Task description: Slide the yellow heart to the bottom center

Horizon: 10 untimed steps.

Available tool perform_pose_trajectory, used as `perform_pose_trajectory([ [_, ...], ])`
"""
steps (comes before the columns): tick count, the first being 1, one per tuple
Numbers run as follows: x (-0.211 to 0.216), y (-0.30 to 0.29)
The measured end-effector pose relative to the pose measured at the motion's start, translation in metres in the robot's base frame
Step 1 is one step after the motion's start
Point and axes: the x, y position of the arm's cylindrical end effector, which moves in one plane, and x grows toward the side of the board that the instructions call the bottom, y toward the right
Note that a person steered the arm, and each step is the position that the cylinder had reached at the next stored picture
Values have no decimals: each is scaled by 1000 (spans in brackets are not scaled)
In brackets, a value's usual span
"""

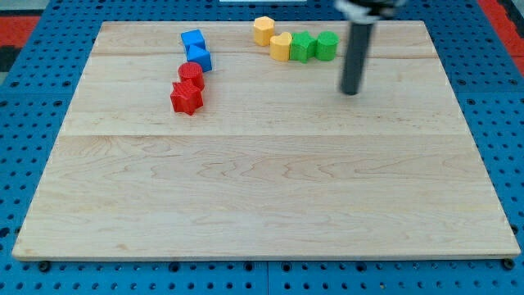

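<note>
Our rod hangs over the wooden desk (262,213) with my tip (350,92) resting toward the view's upper right, just below and to the right of a tight row of blocks. We carry no claw here, so there is nothing to report as apart, together or clamped; only the rod's end does the pushing.

The yellow heart (281,47) sits near the view's top, slightly right of center, far from the bottom center where it belongs. It is hemmed in: a yellow hexagon-like block (264,30) touches or nearly touches it up and to the left, a green block (302,46) presses against its right side, and a second green block (327,45) follows.

We judge the crowding to be the main hazard. To drive the heart down the view we must get above it, and any sweep through that cluster could drag a green or yellow neighbour along. An off-center push might also spin the heart sideways, letting it slip off the tip.

Two blue blocks (196,49) and two red blocks (187,88) at the upper left stand well clear of a straight downward path.
</note>
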Motion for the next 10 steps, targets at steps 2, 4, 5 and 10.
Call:
perform_pose_trajectory([
  [2, -137, -40],
  [4, -117, -93],
  [5, -97, -110],
  [10, -66, -251],
])
